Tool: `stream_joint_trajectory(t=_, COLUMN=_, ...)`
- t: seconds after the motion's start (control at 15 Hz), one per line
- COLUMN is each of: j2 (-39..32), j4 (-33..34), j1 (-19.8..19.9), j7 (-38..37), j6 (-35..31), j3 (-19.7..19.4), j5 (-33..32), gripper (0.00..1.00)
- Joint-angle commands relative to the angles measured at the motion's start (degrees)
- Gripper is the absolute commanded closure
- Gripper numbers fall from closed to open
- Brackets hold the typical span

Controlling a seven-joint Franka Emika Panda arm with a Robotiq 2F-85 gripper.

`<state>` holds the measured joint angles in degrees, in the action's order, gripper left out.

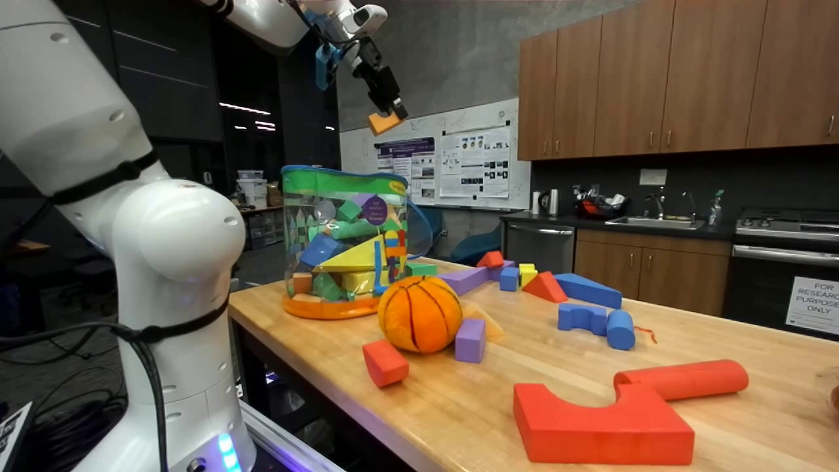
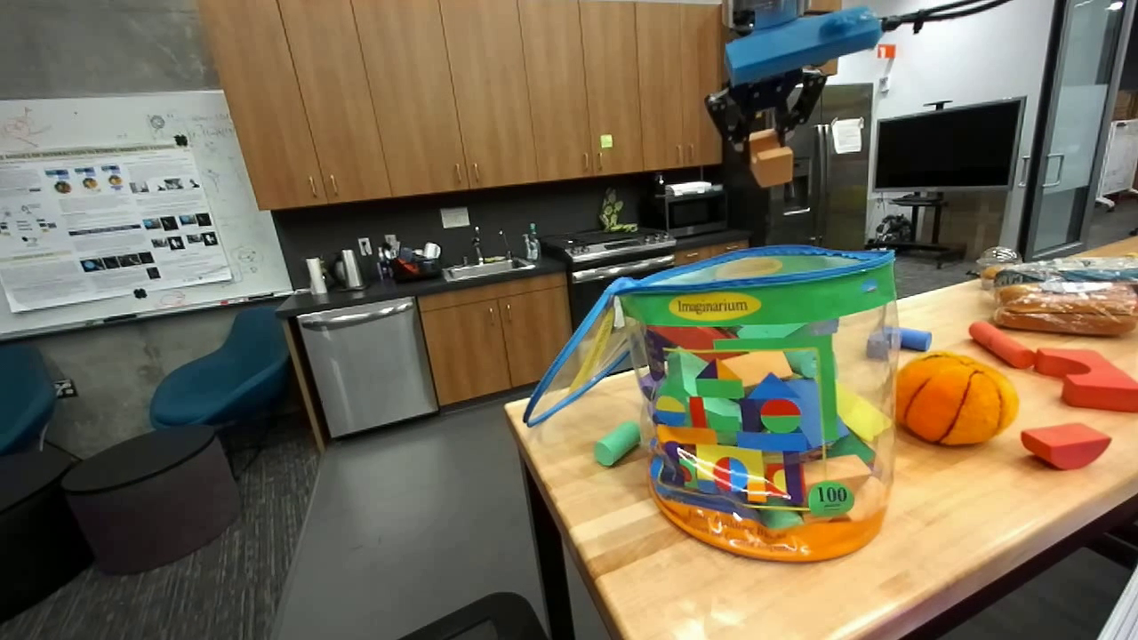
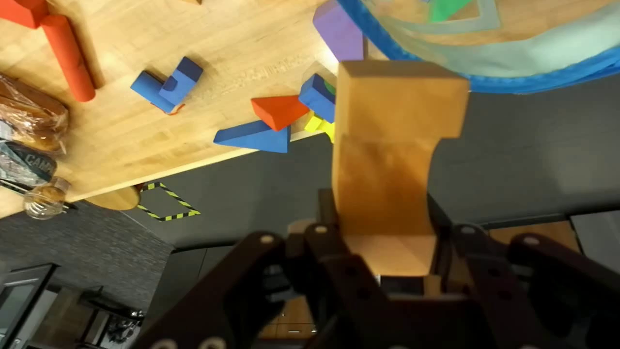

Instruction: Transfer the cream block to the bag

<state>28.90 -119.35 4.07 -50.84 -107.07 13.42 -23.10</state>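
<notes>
High in the upper right of an exterior view, we have the small cream-tan toy block (image 2: 770,162) with its curved notch up in the air, and the black two-fingered gripper (image 3: 384,213) is clamped on it, a finger to each side in our wrist view! Both exterior views put the block higher in the frame than the large clear plastic bag (image 2: 853,298) with green top band and orange base, apart from it, coloured blocks (image 1: 351,257) inside. Below centre of an exterior view we spot the orange plush ball (image 1: 419,314), and, lower right, a red notched block (image 1: 600,429) on the wooden tabletop (image 1: 557,360).
</notes>
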Motion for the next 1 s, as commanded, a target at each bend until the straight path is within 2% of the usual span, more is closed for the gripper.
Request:
stream_joint_trajectory(t=0.0, j2=0.72, j4=-0.65, j1=-2.79, j7=3.40, j6=-0.98, j3=-1.58, j5=3.23, gripper=0.84)
stream_joint_trajectory(t=0.33, j2=0.43, j4=-4.57, j1=-3.43, j7=6.89, j6=-1.88, j3=-1.78, j5=5.76, gripper=0.84)
stream_joint_trajectory(t=0.8, j2=0.65, j4=-17.01, j1=-3.60, j7=10.73, j6=-4.31, j3=-1.16, j5=3.77, gripper=0.84)
stream_joint_trajectory(t=0.87, j2=0.92, j4=-18.00, j1=-3.39, j7=10.56, j6=-5.70, j3=-1.03, j5=2.83, gripper=0.63)
stream_joint_trajectory(t=0.93, j2=1.34, j4=-18.48, j1=-3.36, j7=10.54, j6=-6.49, j3=-0.95, j5=2.24, gripper=0.34)
